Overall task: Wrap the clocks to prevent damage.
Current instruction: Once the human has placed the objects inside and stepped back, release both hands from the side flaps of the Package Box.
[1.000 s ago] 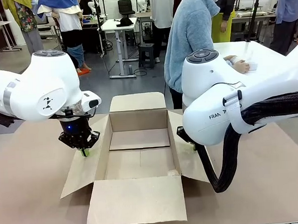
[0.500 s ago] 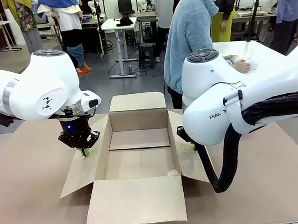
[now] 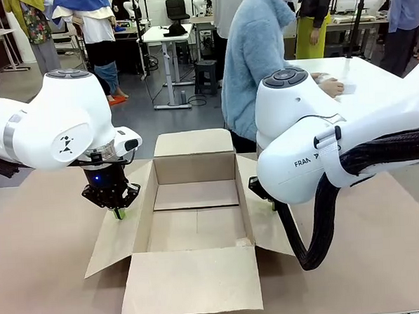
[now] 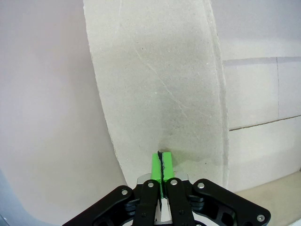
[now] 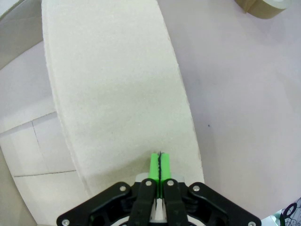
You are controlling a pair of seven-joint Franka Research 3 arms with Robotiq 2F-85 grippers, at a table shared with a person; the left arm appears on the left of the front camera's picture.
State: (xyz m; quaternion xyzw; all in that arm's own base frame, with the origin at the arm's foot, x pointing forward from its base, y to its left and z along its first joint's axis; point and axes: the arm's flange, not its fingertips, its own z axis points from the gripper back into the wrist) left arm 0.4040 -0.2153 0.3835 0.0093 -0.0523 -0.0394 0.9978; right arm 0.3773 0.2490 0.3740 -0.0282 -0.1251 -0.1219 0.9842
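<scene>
An open cardboard box stands in the middle of the table with its flaps folded outwards. My left gripper is shut, its green tips resting on the box's left flap; the left wrist view shows the pads pressed together with nothing between them. My right gripper is also shut and touches the right flap, its pads closed on nothing. The clocks are out of view.
A person in a light blue sweater stands beyond the box, a hand on a white table behind. A brown tape roll lies on the table beyond the right flap. Brown tabletop lies bare left and right of the box.
The person in the blue sweater has shifted a little to the left. Both arms and the box have stayed still.
</scene>
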